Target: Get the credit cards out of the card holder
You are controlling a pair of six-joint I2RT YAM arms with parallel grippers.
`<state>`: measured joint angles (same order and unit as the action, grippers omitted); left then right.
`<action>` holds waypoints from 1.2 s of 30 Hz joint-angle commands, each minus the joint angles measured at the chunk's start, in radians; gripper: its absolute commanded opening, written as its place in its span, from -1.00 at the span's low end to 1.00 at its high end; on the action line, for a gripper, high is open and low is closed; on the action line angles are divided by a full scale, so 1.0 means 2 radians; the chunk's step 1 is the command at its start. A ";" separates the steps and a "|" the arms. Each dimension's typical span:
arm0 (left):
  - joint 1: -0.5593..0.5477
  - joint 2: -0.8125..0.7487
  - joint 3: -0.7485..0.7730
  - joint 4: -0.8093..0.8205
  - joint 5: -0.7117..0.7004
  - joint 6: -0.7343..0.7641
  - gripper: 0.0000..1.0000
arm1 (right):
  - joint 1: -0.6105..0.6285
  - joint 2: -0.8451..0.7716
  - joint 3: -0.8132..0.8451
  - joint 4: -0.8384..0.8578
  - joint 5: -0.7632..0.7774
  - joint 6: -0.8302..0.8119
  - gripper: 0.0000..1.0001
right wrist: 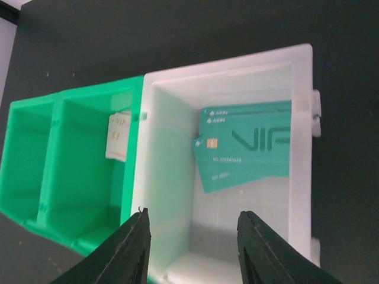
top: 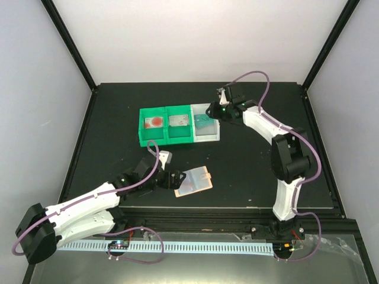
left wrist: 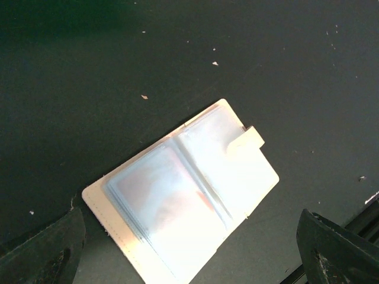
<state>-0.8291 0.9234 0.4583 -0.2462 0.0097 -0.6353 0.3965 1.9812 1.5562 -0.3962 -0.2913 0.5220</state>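
Note:
The card holder (top: 194, 182) lies open and flat on the black table, tan-pink with a small side tab. In the left wrist view its clear bluish sleeves (left wrist: 177, 195) are washed out by glare, and what they contain cannot be read. My left gripper (top: 171, 178) sits just left of it, open wide, its fingers (left wrist: 50, 248) on either side of the holder without touching it. The teal credit cards (right wrist: 249, 148) lie overlapped in the white compartment (right wrist: 172, 154) of the bin. My right gripper (right wrist: 192, 231) hangs open above that compartment with nothing between its jaws.
The bin (top: 177, 133) stands mid-table: two green compartments plus the white one on the right. A red item (top: 155, 122) lies in the left green compartment and a pale card (right wrist: 118, 136) in the middle one. The table's front edge (top: 237, 208) runs close below the holder.

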 commanded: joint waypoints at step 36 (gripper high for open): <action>0.018 -0.060 -0.041 0.031 0.050 -0.056 0.98 | 0.103 -0.250 -0.428 0.148 -0.089 0.016 -0.45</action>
<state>-0.7994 0.8097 0.3820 -0.2161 0.0887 -0.7288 0.5629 1.4441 0.7174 -0.1787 -0.4564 0.5488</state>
